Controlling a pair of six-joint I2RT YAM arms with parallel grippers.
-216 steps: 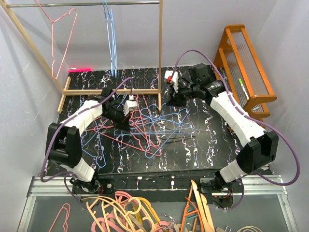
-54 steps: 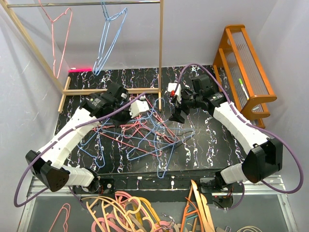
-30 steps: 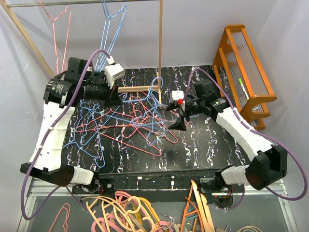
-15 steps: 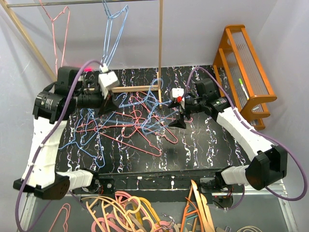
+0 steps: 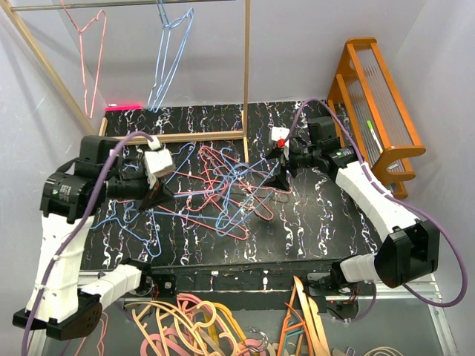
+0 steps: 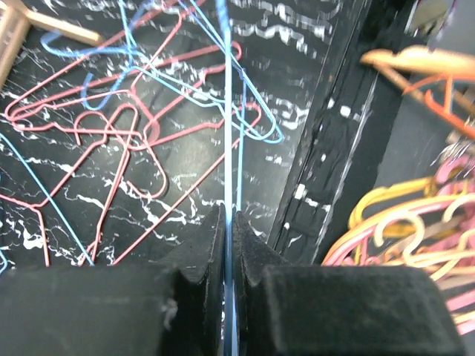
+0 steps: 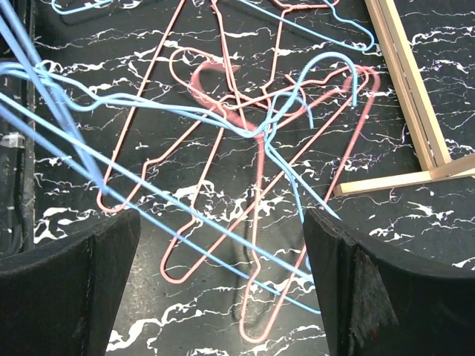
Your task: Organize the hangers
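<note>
Tangle of pink-red and light blue wire hangers (image 5: 215,194) sprawls across the middle of a black marbled table (image 5: 319,222), hooks and triangles interlocked. The left gripper (image 5: 154,196) sits at the heap's left edge. Its wrist camera shows the jaws pressed together on one light blue hanger (image 6: 226,111), whose thin wire runs straight out between the fingers (image 6: 204,252) and over the pile of pink-red loops.

The right gripper (image 5: 283,174) hangs above the heap's right side with its jaws spread wide and nothing between them. In its wrist view the knot of blue and pink wire (image 7: 256,133) lies on the table below the gap, apart from both black fingers (image 7: 70,285).

At the back, two hangers are already on the rail (image 5: 126,6) of a pale wooden frame (image 5: 246,74): a pink-red one (image 5: 99,59) to the left and a light blue one (image 5: 169,59) near the middle, possibly more than one blue wire there, as the lines overlap.

A clear-bottomed tray (image 5: 74,319) below the table's near edge holds a jumble of thicker orange, pink and cream hangers (image 5: 193,326). An orange wooden rack (image 5: 349,55) stands off the table's right side; what lies in it is too faint to name.
</note>
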